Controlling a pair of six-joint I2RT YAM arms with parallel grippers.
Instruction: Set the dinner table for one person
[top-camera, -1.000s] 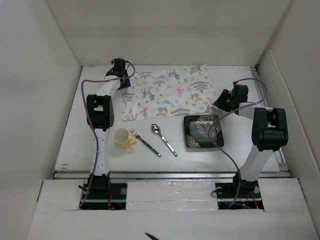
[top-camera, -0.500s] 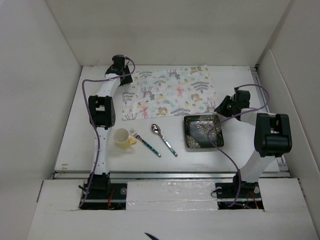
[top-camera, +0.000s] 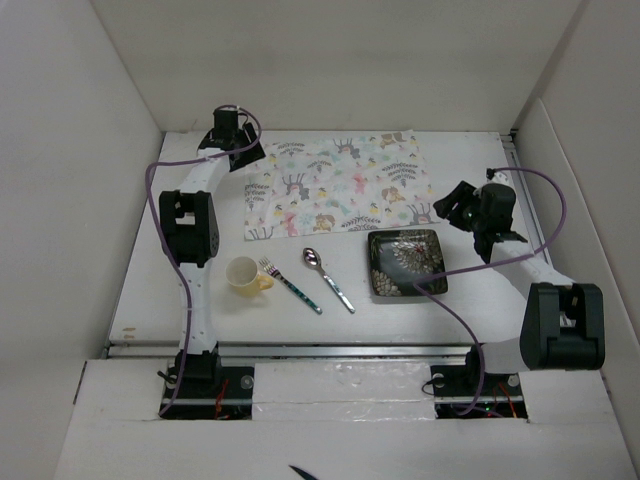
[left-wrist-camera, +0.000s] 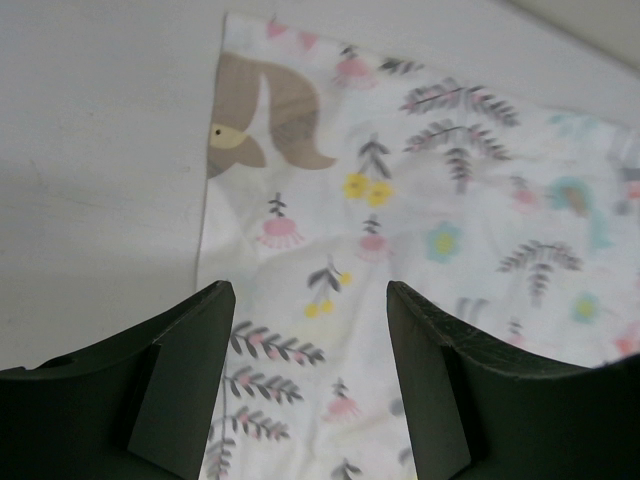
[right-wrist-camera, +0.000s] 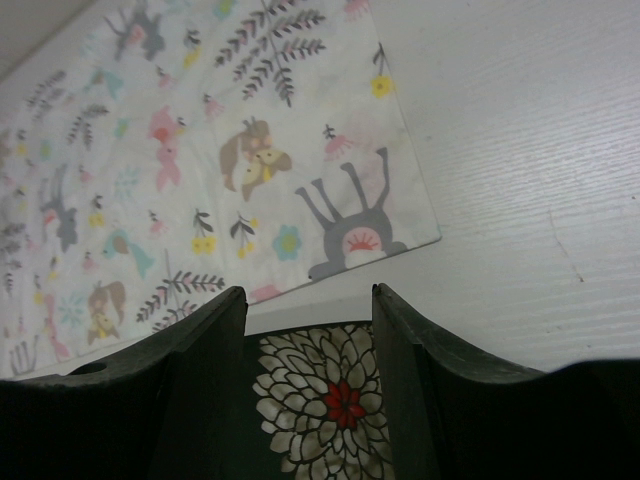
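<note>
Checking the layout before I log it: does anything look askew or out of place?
The floral placemat lies slightly rotated against the dinner table's edges, its far right corner flat. The fork and spoon lie diagonally on bare tabletop. Nothing spilled or broken.

Before me the table is carrying a placemat at the back; cup, fork, spoon and plate are lying nearer.

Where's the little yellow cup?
In the top view, the yellow cup stands on the left side of the dinner table, just left of the fork and nearer the arms than the flowery placemat.
</note>
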